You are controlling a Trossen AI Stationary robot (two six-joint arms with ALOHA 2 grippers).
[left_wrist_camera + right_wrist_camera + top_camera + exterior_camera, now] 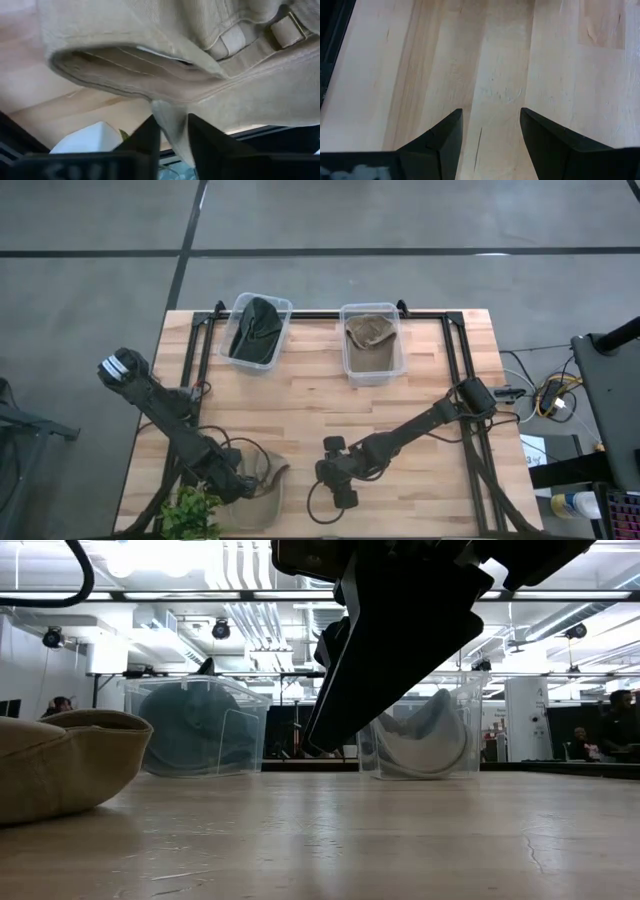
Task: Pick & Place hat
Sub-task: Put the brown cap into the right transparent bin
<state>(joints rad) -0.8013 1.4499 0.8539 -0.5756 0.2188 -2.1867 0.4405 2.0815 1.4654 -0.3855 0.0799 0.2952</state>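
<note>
Stage: While the tan hat (262,490) lay on the table (300,410) at its near edge, on the left side, the pick was only just starting and no lift showed.
Left gripper: The left gripper (172,131) sat at the hat's edge, its two dark fingers (149,137) drawn in on a fold of tan fabric that stood between them in the left wrist view; it looked pinched on the hat, though how firm the hold was could not be told.
Hat: From the low view the hat rested flat on the wood, its crown rounded and slumped.
Right gripper: The right gripper (490,132) hung low over bare wood near the middle of the near edge, jaws apart, with nothing between them.
Bins: Two clear bins stood at the far side; the left bin (258,330) held a dark hat (254,330) and the right bin (371,342) held a tan one (369,330).
Plant: A green plant (192,512) stood just beside the hat at the table's near left corner.
Done: By the look of it, two hats were already binned.
Left: The tan hat had yet to be raised, carried across and dropped in a bin; which bin could not be told.
</note>
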